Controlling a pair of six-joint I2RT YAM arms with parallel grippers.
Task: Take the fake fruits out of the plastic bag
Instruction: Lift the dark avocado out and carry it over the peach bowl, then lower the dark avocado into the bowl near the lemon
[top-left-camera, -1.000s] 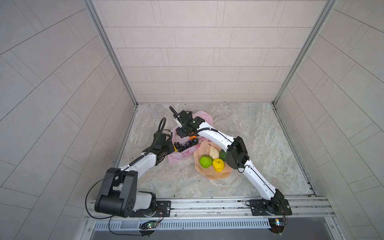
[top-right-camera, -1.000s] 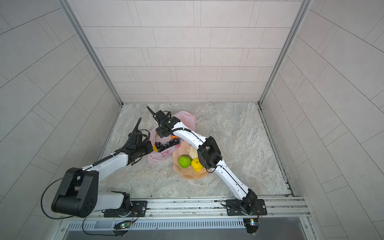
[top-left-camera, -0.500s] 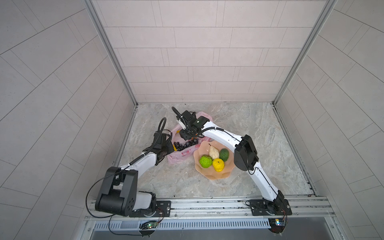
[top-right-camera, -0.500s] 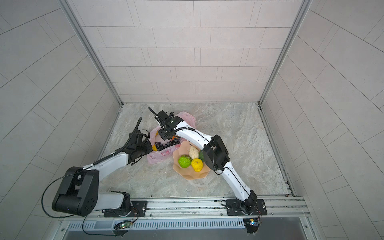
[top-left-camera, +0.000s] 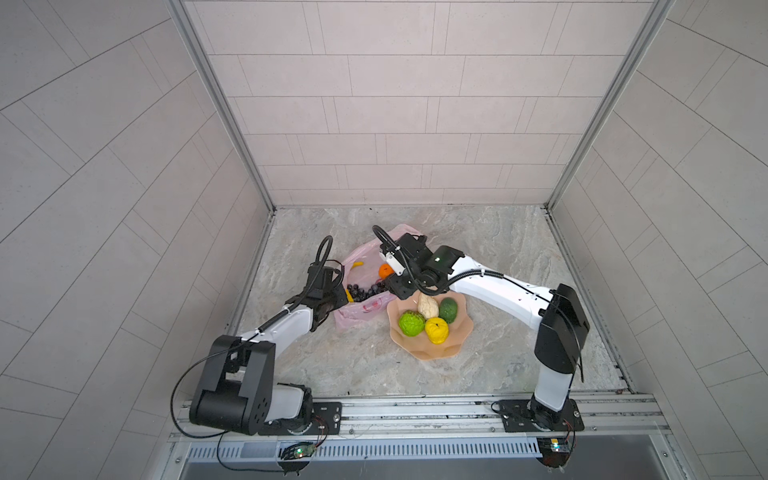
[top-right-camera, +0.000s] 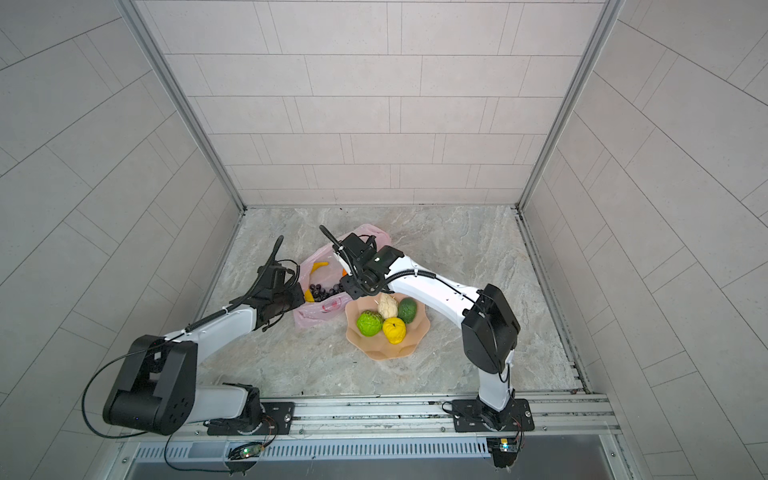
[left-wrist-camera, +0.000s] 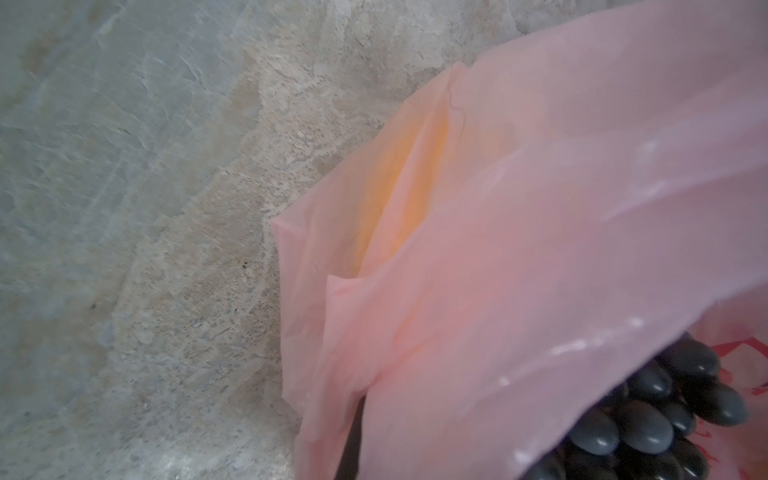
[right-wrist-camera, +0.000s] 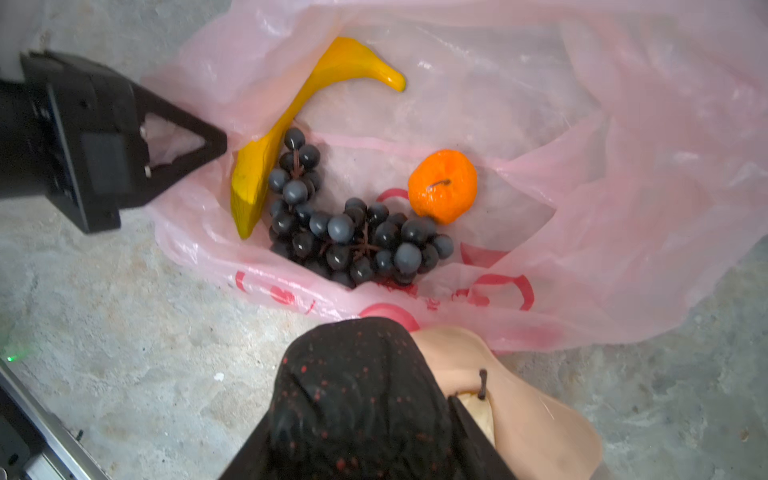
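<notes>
Desk (top-left-camera: 498, 249): the bag (top-left-camera: 361, 313) lay open at 10 o'clock of the bowl (top-left-camera: 436, 353), just beside it. Left tool (right-wrist-camera: 216, 145) was pinched shut on the bag's 9 o'clock rim. Right tool (top-left-camera: 397, 286) was at its 3 o'clock edge, opening not discernible. In bag: grapes (right-wrist-camera: 353, 237), banana (right-wrist-camera: 282, 137), orange (right-wrist-camera: 442, 185). In bowl: green fruit (top-left-camera: 411, 324), pear (top-left-camera: 428, 306), avocado (top-left-camera: 449, 309), lemon (top-left-camera: 436, 330).

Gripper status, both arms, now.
Left gripper: closed, pinching the edge of the pink bag.
Right gripper: between bag and bowl; cannot tell if open or closed.
</notes>
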